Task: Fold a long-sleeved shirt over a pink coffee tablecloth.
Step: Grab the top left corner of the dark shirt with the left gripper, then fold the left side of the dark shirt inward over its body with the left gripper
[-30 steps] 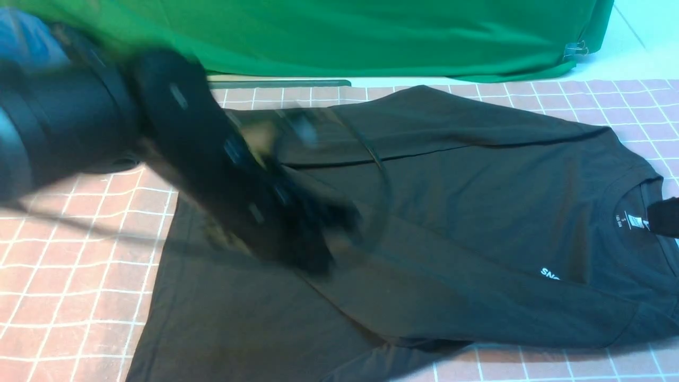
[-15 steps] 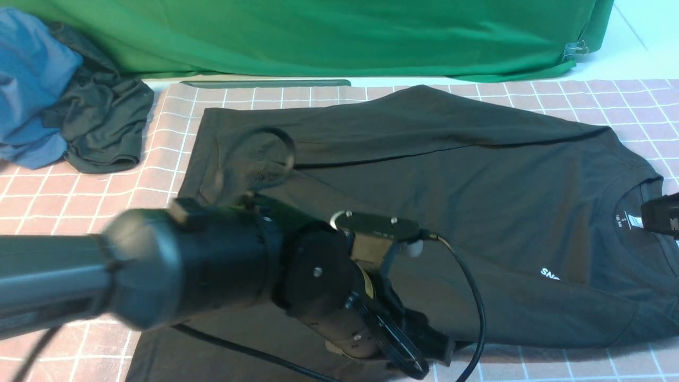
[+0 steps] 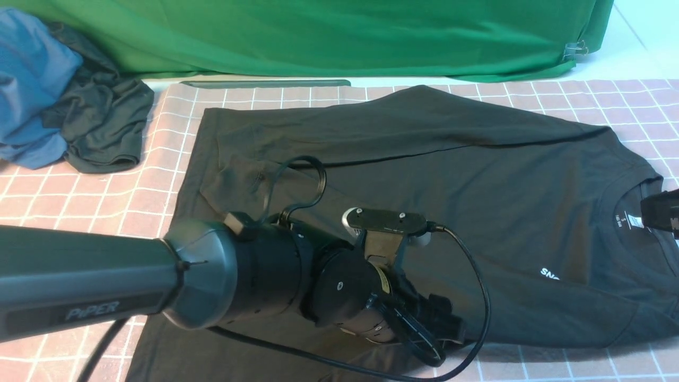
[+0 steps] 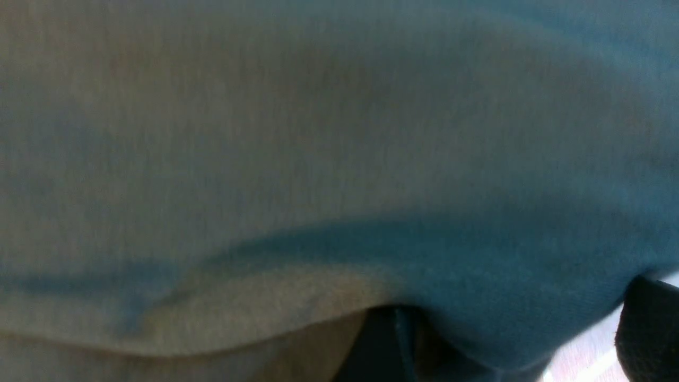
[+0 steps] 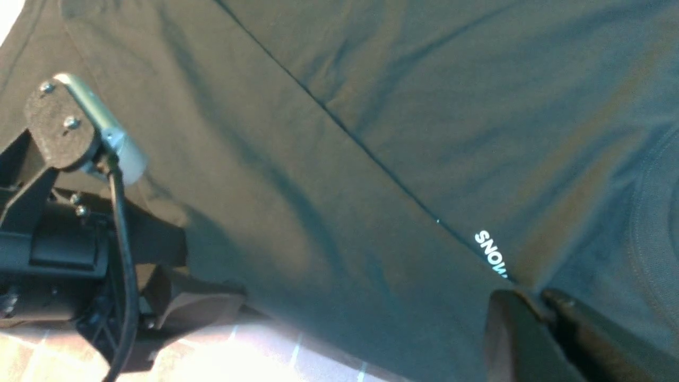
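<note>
— What do we get from the front?

— The long-sleeved shirt (image 3: 451,170) lies spread over the pink coffee tablecloth (image 3: 79,201) on the desk. It fills the middle and right of the frame, with its collar at the right edge. Our left gripper (image 3: 443,331) sits low at bottom centre, on the shirt's near edge. Its own wrist and a looping cable (image 3: 480,297) cover the jaws, so from here we cannot tell how they stand.

— And our right side?

— The right gripper (image 3: 658,215) pokes in at the right edge, over the collar. At the upper left a blue garment (image 3: 32,74) and a dark bundle (image 3: 106,122) lie well apart from the shirt. A green cloth (image 3: 345,37) hangs across the top.

— The left wrist view?

— Blurred shirt fabric fills nearly all of it. Two dark fingers (image 4: 650,329) show along the bottom, right of centre, with a bulge of cloth between them. They are open and do not clamp it.

— The right wrist view?

— At the lower right, the right gripper's jaws are pressed together with only a thin seam between them. The tip hovers well above the shirt, showing just below the white "SNOW" lettering (image 5: 490,253). No cloth is caught there. The left gripper shows at the lower left, where the shirt's edge gives way to pink cloth.
</note>
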Robot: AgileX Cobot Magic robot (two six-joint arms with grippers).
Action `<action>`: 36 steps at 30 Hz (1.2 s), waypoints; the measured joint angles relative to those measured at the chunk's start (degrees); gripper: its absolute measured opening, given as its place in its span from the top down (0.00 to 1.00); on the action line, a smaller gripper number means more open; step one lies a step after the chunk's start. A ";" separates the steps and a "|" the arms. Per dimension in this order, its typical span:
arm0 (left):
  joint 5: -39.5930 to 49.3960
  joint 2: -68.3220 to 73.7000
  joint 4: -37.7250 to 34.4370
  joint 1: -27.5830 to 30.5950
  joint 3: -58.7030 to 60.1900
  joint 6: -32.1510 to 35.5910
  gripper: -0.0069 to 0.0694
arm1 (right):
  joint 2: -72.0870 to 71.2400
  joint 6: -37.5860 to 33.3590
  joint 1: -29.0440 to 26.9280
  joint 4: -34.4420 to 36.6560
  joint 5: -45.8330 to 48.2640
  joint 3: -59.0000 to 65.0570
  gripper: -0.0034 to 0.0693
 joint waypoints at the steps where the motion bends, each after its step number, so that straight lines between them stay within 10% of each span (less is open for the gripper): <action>1: -0.64 0.23 -0.49 0.00 0.00 0.00 0.18 | 0.00 0.00 0.00 0.00 0.00 0.00 0.83; 8: -0.53 0.29 -2.76 0.00 0.00 0.24 0.23 | 0.00 -0.33 0.00 0.00 -0.37 0.00 0.83; 19: 4.69 0.29 -8.79 0.00 0.00 4.13 0.85 | 7.70 -0.40 -2.47 -2.58 6.78 -4.64 0.83; 26: 10.64 0.29 -10.24 0.00 0.00 4.95 0.85 | 14.65 -1.43 -5.23 -3.63 10.84 -8.07 0.81; 36: 14.81 0.23 -20.83 0.00 0.00 12.13 0.85 | 23.69 -3.06 -5.23 -3.63 12.33 -8.14 0.47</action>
